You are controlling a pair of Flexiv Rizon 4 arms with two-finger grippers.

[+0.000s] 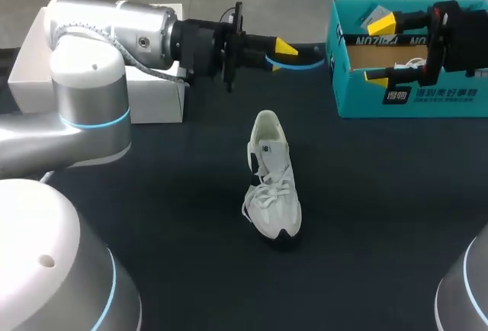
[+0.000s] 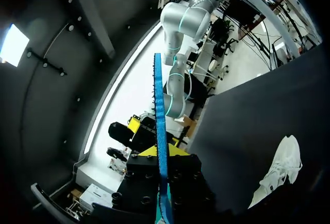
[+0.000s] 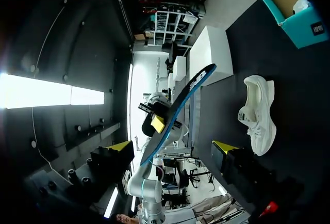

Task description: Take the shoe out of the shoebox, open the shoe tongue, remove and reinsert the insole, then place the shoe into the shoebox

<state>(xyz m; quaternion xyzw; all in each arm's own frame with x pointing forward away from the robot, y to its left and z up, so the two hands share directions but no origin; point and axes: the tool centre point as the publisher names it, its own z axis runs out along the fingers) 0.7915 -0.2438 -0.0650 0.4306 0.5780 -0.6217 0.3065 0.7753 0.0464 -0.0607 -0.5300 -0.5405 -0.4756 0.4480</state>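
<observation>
On the dark table [image 1: 152, 216], the shoe [image 1: 273, 178] stands mid-table with its toe toward me. Beyond its heel, the left gripper [image 1: 284, 47] clamps the insole [image 1: 299, 59]. The right gripper [image 1: 379, 49] gapes empty by the shoebox [image 1: 412, 102].

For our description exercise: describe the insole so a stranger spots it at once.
On the dark table, look toward the far edge between the white box and the teal shoebox. There the left gripper holds the insole: flat, black, blue-edged, unlike the white shoe.
</observation>
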